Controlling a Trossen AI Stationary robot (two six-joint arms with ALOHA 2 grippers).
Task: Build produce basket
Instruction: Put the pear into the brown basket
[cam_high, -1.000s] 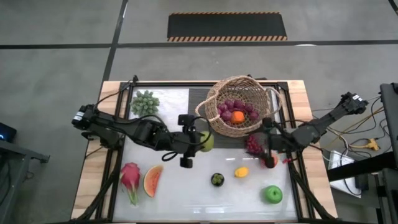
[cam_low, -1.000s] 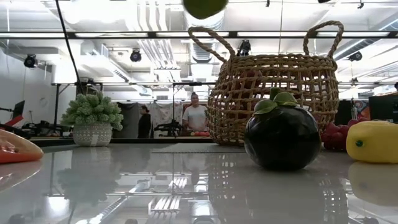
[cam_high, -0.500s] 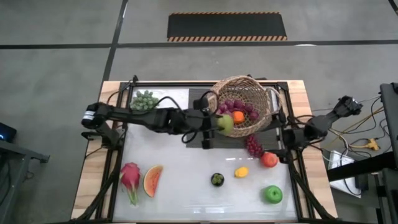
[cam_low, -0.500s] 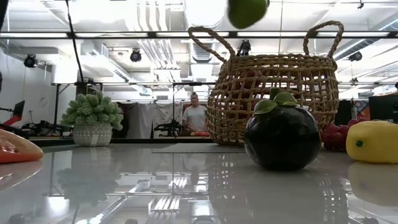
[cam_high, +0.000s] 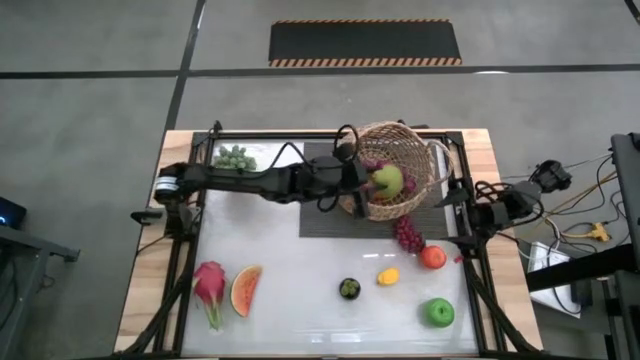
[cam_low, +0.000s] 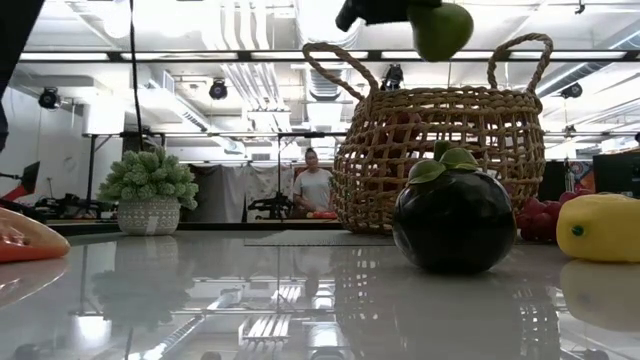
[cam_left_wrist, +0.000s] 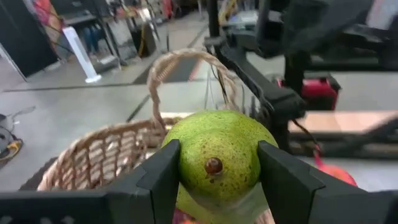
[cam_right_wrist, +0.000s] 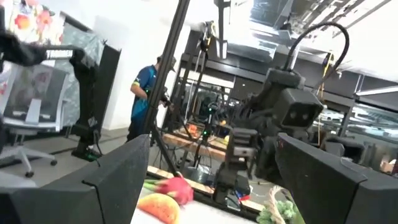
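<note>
Now over the basket (cam_high: 392, 150), at the worktop's far side: left claw (cam_high: 372, 180) swung across from mid-worktop, clenched on a green fruit (cam_high: 388, 180). Ready for dropping among grapes inside. Right claw (cam_high: 462, 208) pulled back rightward, spread empty.

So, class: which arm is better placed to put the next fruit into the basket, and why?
The left. Its tool is shut on a green fruit and hangs directly over the basket, so it probably only needs to release. The right tool sits open beside the basket at the table's edge, holding nothing.
</note>
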